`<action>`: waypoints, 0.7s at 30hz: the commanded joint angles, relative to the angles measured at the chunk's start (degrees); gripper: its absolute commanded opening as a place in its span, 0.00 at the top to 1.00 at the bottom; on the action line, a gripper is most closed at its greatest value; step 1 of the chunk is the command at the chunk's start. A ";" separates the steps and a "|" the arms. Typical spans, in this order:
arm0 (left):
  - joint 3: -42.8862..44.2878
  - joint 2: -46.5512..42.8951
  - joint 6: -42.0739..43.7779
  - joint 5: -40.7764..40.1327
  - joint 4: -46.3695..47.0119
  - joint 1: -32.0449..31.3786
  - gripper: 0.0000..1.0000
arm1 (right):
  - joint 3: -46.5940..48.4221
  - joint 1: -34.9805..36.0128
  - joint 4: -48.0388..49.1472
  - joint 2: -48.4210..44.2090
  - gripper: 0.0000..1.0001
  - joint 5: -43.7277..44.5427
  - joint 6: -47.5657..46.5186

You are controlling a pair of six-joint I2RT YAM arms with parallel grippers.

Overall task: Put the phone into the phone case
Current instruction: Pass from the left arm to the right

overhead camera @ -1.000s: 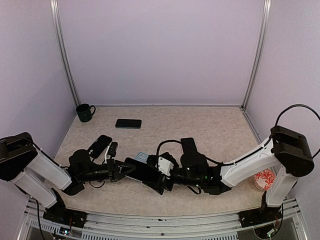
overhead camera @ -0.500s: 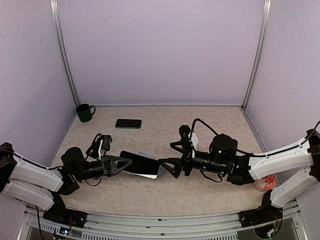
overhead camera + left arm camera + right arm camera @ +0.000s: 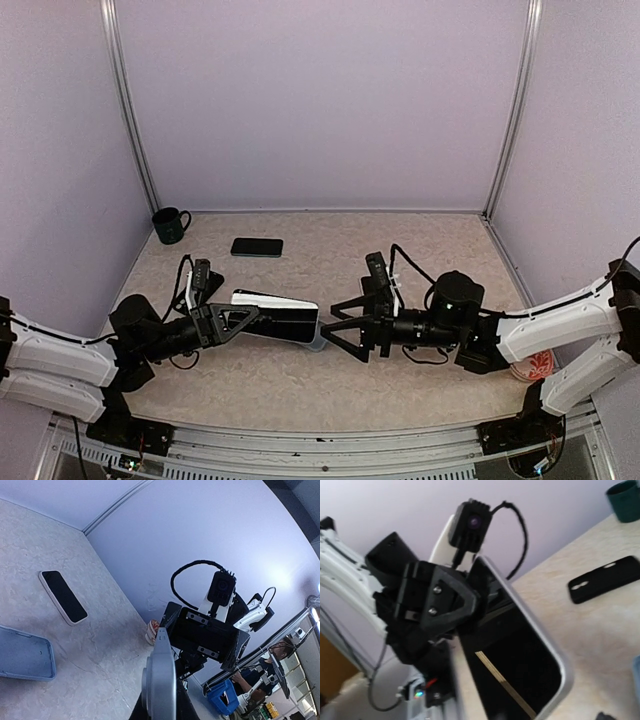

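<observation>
- Phone [image 3: 272, 316] hangs above mid-desk, pinched at its left end by my left gripper [image 3: 232, 318], long axis pointing toward the right gripper [image 3: 340, 322].
- Right gripper, spread wide, faces the free end.
- Blue case [image 3: 24, 653] lies on the desk [image 3: 400, 240] beneath.

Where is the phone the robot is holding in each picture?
Top external: the phone is left of centre, pinched by the left fingers.
Left wrist: bottom centre, seen edge-on.
Right wrist: big, lower middle, with its dark screen showing.
Shared landmark: the blue case lies just under the phone's tip in the top view, and at the lower left in the left wrist view.
</observation>
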 commanded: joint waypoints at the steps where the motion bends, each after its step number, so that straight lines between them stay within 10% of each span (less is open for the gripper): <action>1: 2.72 -0.85 1.71 -1.33 5.26 -1.03 1.00 | 1.74 -1.12 4.71 2.87 0.01 -6.15 6.81; 21: 8.38 8.64 2.50 -3.64 9.61 -5.44 1.00 | 6.63 -1.23 14.29 9.97 0.05 -11.51 17.00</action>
